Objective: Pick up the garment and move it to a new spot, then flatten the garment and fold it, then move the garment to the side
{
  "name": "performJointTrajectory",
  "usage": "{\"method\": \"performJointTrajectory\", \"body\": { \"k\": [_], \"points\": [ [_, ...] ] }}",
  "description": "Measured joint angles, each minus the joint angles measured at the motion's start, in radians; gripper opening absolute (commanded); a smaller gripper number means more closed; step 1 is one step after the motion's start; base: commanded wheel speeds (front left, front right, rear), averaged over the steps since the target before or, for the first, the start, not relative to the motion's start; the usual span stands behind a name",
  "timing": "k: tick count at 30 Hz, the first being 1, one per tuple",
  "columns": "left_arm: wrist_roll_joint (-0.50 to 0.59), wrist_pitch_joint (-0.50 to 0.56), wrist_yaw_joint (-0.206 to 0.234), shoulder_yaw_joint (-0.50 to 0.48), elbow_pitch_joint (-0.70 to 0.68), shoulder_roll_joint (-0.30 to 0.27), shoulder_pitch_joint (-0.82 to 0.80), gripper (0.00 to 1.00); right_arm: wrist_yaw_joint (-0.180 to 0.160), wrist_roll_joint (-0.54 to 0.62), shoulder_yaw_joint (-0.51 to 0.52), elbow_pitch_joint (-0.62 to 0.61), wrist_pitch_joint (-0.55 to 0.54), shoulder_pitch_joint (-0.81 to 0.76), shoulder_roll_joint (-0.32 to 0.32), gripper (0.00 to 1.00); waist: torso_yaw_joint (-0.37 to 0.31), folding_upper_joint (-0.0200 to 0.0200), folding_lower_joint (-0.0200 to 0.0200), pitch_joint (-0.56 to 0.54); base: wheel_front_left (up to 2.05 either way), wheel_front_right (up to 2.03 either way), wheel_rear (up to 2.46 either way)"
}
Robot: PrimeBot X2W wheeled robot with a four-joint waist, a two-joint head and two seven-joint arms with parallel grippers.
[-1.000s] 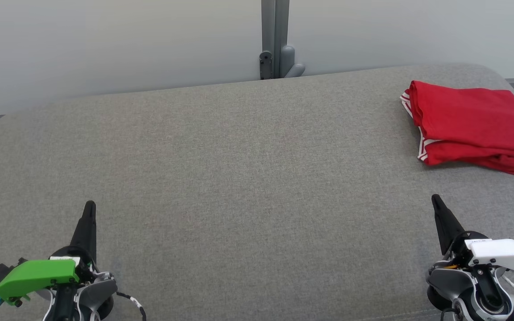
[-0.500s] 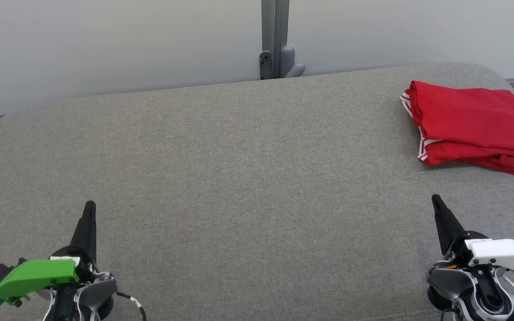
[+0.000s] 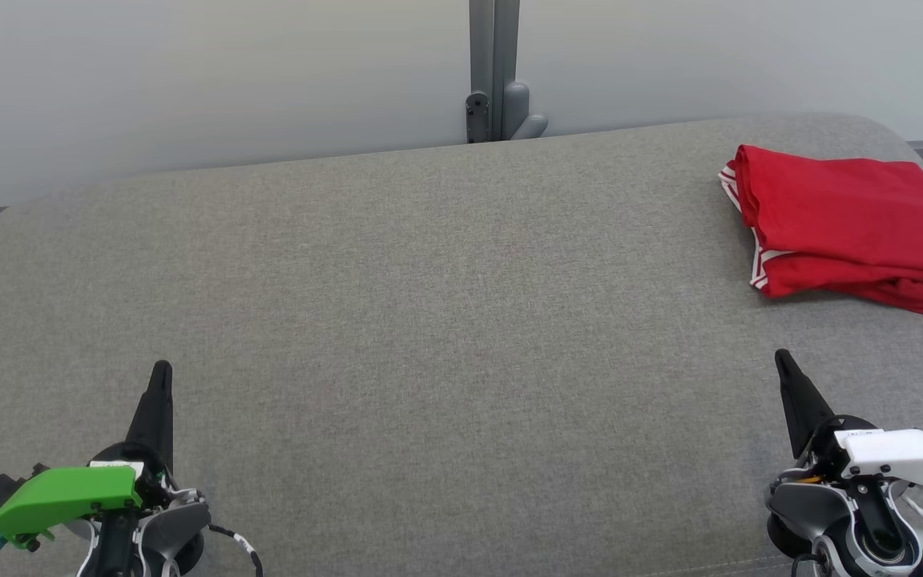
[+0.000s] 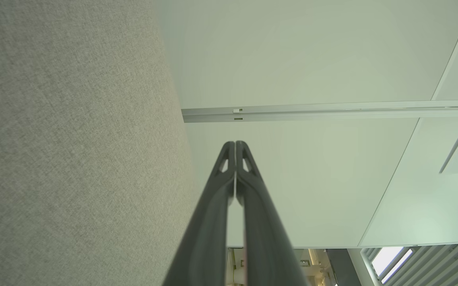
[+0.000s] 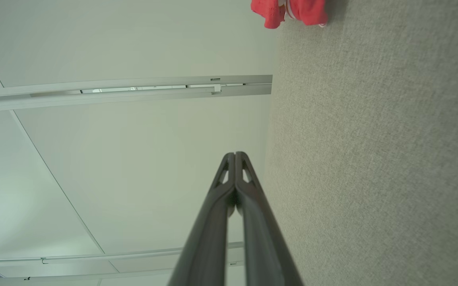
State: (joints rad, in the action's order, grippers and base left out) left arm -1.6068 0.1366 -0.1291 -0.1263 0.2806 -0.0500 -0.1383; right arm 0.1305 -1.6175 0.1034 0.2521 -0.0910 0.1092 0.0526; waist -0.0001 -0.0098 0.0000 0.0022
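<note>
Grey woven upholstery covers the broad counter (image 3: 429, 320), which runs back to a pale wall (image 3: 189, 80) with a grey upright post (image 3: 493, 72) at its middle. The red garment (image 3: 846, 224) lies on the counter's far right corner. It is folded into a compact stack of several layers, with white-striped trim showing at its left edge. Its right side reaches almost to the counter's rounded edge. Off to the side and clear of the open middle is the placement the task's last step asks for, so I judge the work to be at or very near its end.

The left end effector (image 3: 160, 370) sits at the lower left and the right end effector (image 3: 782, 357) at the lower right, well apart, both pointing away from the robot. Each has its 2 fingers (image 4: 213, 206) pressed together to a single tip, and both wrist views show nothing caught between them. The right one is the nearer to the garment, but bare counter separates them. This symmetric, empty-handed posture reads as a rest pose. With both arms parked low at the near edge, neither is placed to snag or disturb the folded stack.
</note>
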Motion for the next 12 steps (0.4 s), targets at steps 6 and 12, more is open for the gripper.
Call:
{"method": "performJointTrajectory", "body": {
  "k": [6, 12],
  "points": [
    [0.000, 0.000, 0.000, 0.000, 0.000, 0.000, 0.000, 0.00, 0.000, 0.000, 0.000, 0.000, 0.000, 0.000, 0.000, 0.00, 0.000, 0.0000, 0.0000, 0.000, 0.00, 0.00, 0.00],
    [0.000, 0.000, 0.000, 0.000, 0.000, 0.000, 0.000, 0.00, 0.000, 0.000, 0.001, 0.000, 0.000, 0.000, 0.000, 0.00, 0.000, 0.0000, 0.0000, 0.000, 0.00, 0.00, 0.00]
  ]
}}
